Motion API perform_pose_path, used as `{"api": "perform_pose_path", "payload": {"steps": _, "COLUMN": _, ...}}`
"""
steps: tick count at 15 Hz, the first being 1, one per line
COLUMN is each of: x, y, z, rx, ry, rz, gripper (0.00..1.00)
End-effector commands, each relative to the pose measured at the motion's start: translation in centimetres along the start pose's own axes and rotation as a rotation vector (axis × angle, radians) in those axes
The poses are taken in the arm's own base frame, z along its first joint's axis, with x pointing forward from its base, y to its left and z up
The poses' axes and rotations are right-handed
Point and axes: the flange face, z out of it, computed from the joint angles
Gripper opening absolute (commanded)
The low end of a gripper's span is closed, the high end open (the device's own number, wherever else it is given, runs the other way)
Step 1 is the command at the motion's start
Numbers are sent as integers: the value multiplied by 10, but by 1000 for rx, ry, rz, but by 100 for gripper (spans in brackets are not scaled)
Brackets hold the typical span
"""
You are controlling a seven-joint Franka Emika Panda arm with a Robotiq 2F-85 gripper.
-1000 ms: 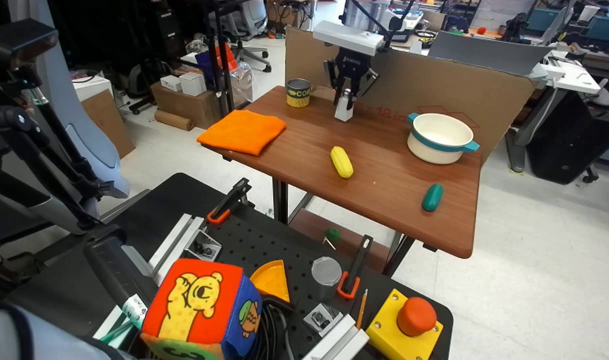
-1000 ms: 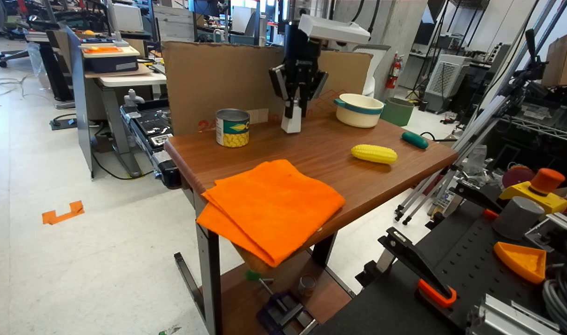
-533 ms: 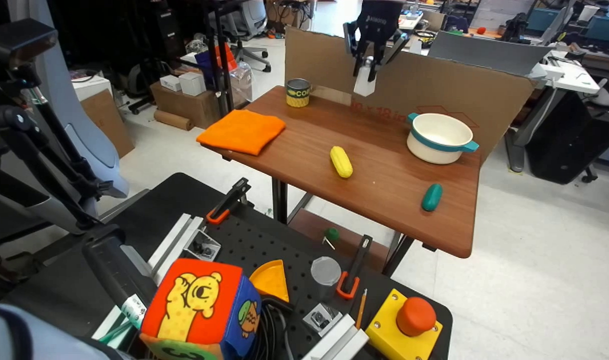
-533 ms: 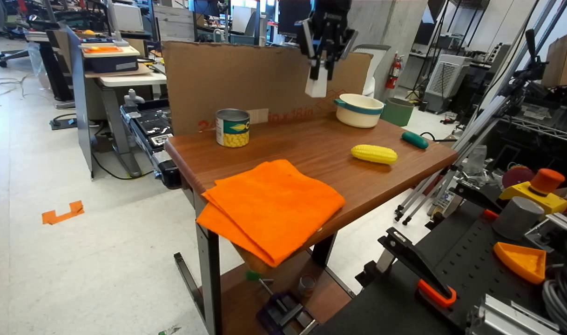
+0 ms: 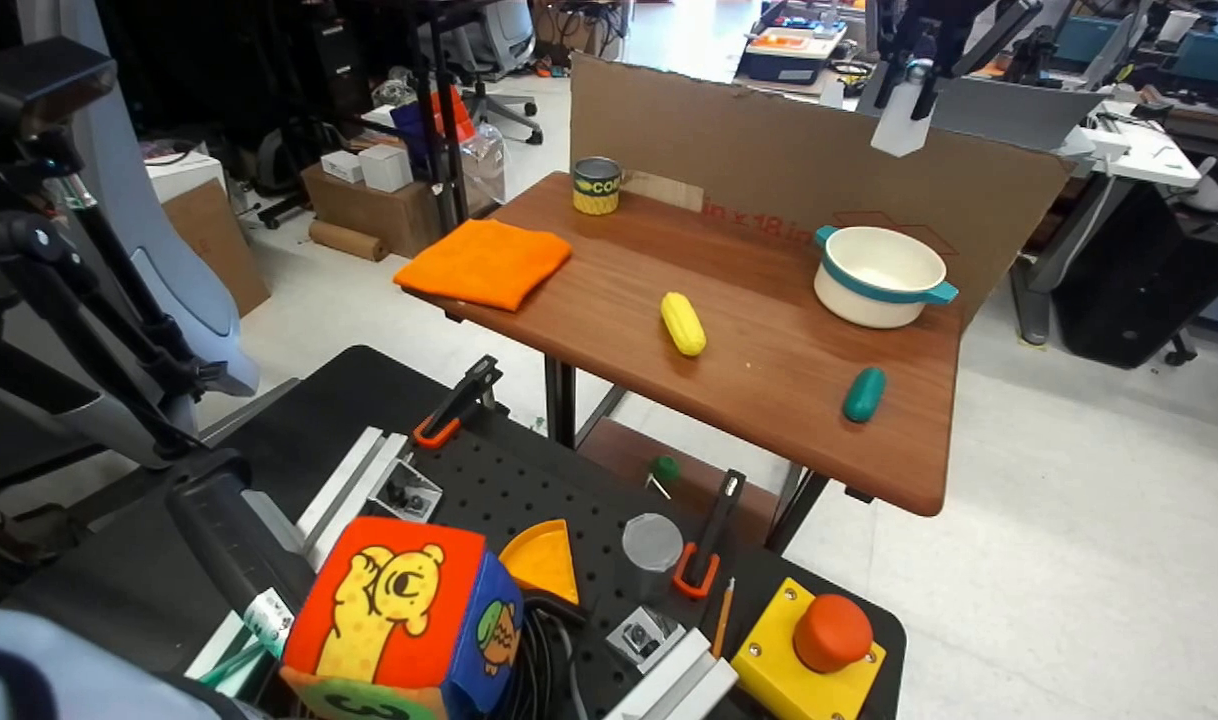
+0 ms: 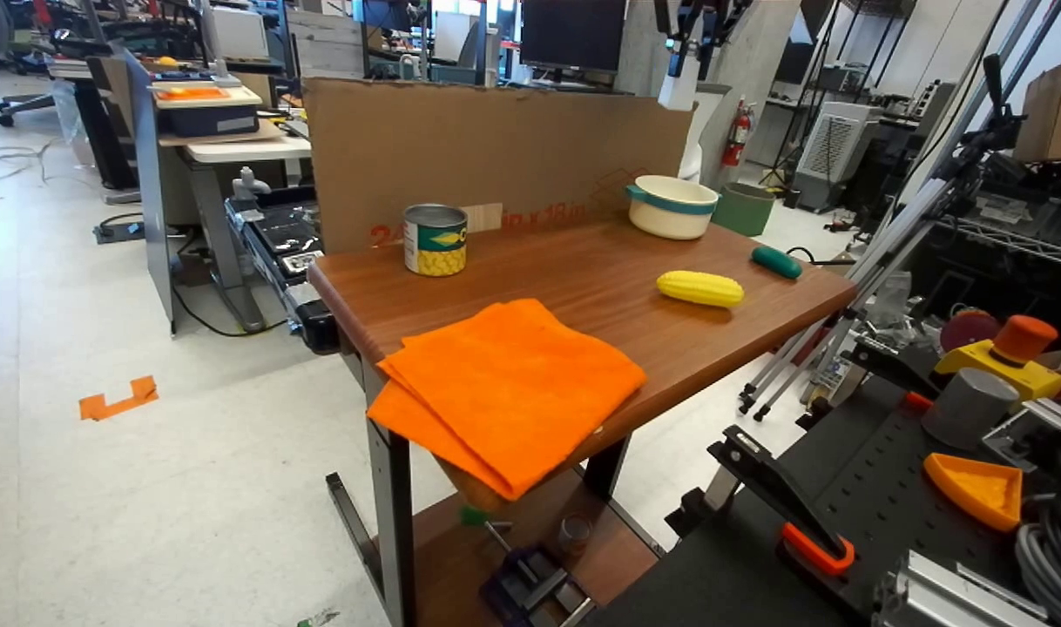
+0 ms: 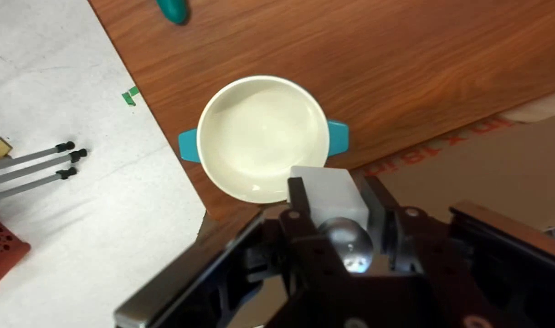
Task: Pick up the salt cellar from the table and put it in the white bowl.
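- Salt cellar pinched from two sides by the end effector, up in the air, well apart from the tabletop and the bowl.
- Both exterior views put the bowl lower in the frame, below the salt cellar; in the wrist view the held base overlaps the rim. Whether it is squarely over the bowl, I cannot tell.
- Edges: the bowl stands near a back corner of the tabletop, one teal handle just beside the side edge, the other near the back edge, where cardboard rises upright.
- Room: brown wood stretches along the back between the bowl and the can, and between the bowl and the corn. A green piece lies near the side edge; the cloth reaches the edge away from the cardboard.
- Look of the salt cellar: white, flat-sided, broad at the base, narrower toward the top, leaning a little in both exterior views, base down.
- The wrist view shows its rounded, silvery cap plainly; the exterior views leave that small and dim. A red perforated thing shows only there, at the border.
- In an exterior view a toy cube shows in the foreground; in an exterior view a green bin shows behind the bowl.
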Motion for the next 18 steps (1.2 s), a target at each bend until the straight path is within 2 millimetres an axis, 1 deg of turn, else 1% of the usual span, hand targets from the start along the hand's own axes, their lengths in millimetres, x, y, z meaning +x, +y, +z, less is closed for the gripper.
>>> {"api": "perform_pose_path", "payload": {"steps": 1, "x": 32, "y": 6, "z": 27, "rx": -42, "ry": -40, "rz": 57, "gripper": 18}}
{"api": "perform_pose_path", "payload": {"steps": 5, "x": 44, "y": 4, "z": 78, "rx": -91, "ry": -100, "rz": 91, "gripper": 18}}
{"api": "perform_pose_path", "payload": {"steps": 7, "x": 47, "y": 2, "z": 99, "rx": -101, "ry": -129, "rz": 101, "gripper": 18}}
{"api": "perform_pose_path", "payload": {"steps": 10, "x": 50, "y": 2, "z": 125, "rx": -116, "ry": -178, "rz": 126, "gripper": 18}}
{"api": "perform_pose_path", "payload": {"steps": 14, "x": 54, "y": 6, "z": 148, "rx": -134, "ry": -214, "rz": 149, "gripper": 18}}
{"api": "perform_pose_path", "payload": {"steps": 18, "x": 61, "y": 9, "z": 158, "rx": -115, "ry": -181, "rz": 136, "gripper": 18}}
